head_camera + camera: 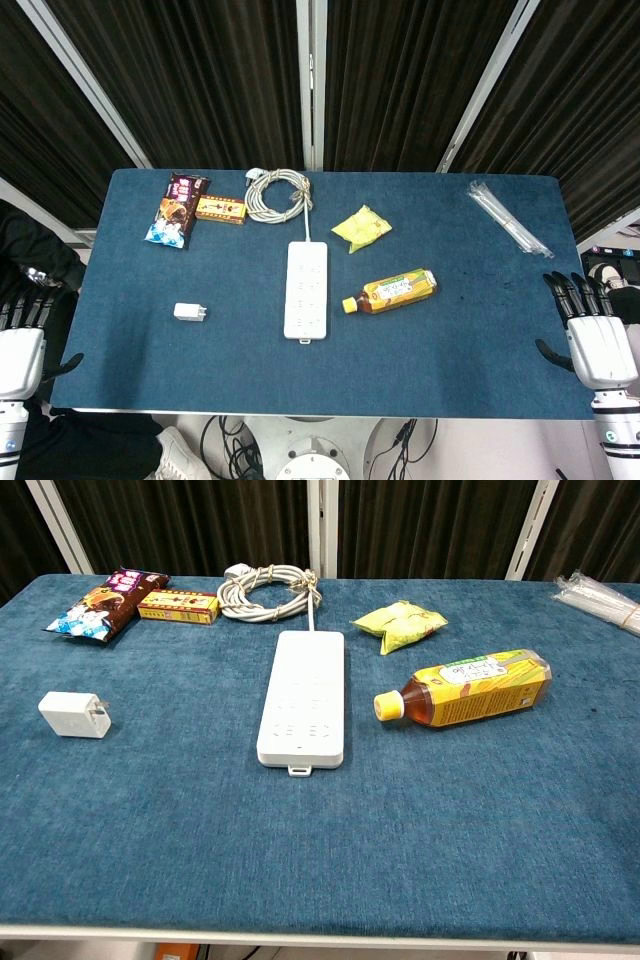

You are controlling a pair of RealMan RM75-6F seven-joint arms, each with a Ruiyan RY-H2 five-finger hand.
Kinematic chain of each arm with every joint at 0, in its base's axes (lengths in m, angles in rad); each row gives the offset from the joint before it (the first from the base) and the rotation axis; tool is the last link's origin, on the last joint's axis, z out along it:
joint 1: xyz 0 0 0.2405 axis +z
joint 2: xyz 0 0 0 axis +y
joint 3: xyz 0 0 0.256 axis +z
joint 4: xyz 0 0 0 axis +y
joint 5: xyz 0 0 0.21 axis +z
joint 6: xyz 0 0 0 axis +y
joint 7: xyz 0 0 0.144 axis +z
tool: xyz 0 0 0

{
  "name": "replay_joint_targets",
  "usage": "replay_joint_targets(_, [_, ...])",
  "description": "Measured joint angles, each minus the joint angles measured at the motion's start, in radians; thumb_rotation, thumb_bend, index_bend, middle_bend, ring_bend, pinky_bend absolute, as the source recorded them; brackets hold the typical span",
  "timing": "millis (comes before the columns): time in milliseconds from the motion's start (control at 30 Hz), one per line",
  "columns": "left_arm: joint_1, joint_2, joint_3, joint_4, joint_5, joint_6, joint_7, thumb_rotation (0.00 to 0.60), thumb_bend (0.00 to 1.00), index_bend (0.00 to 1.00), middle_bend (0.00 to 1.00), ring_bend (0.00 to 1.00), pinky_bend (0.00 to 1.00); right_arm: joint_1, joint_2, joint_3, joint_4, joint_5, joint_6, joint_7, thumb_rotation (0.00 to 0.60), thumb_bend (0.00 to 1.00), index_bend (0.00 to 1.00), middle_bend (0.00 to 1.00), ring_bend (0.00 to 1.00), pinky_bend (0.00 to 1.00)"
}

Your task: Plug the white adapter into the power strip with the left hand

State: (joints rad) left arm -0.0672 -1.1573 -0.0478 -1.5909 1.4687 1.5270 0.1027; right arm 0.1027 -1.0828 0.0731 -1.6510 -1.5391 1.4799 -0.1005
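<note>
A small white adapter (189,312) (73,715) lies on the blue table, its prongs pointing right. The white power strip (306,290) (303,698) lies lengthwise at the table's middle, to the right of the adapter, with its coiled cord (276,190) (265,590) behind it. My left hand (22,345) hangs off the table's left edge, fingers spread, holding nothing. My right hand (592,330) is at the right edge, also spread and empty. Neither hand shows in the chest view.
A yellow tea bottle (392,290) (470,688) lies right of the strip. A yellow packet (361,227) (400,623) sits behind it. A snack pack and a small box (221,209) (178,606) lie at the back left. Clear wrapped straws (509,219) (600,596) lie back right.
</note>
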Motion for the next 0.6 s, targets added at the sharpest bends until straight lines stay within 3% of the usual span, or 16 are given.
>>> replay_joint_targets(333, [0.008,-0.005,-0.001,-0.003,-0.011,-0.001,0.005,0.600,0.00,0.09,0.09,0.01,0.00,0.011,-0.002,0.002,0.004,-0.003,-0.006,0.005,0.600,0.08,0.00,0.07,0.00,0.00])
replay_joint_targets(600, [-0.057,-0.025,-0.044,0.006,-0.032,-0.071,0.012,0.600,0.00,0.09,0.09,0.01,0.00,0.003,0.004,0.001,0.015,-0.014,0.017,0.024,0.600,0.08,0.00,0.07,0.00,0.00])
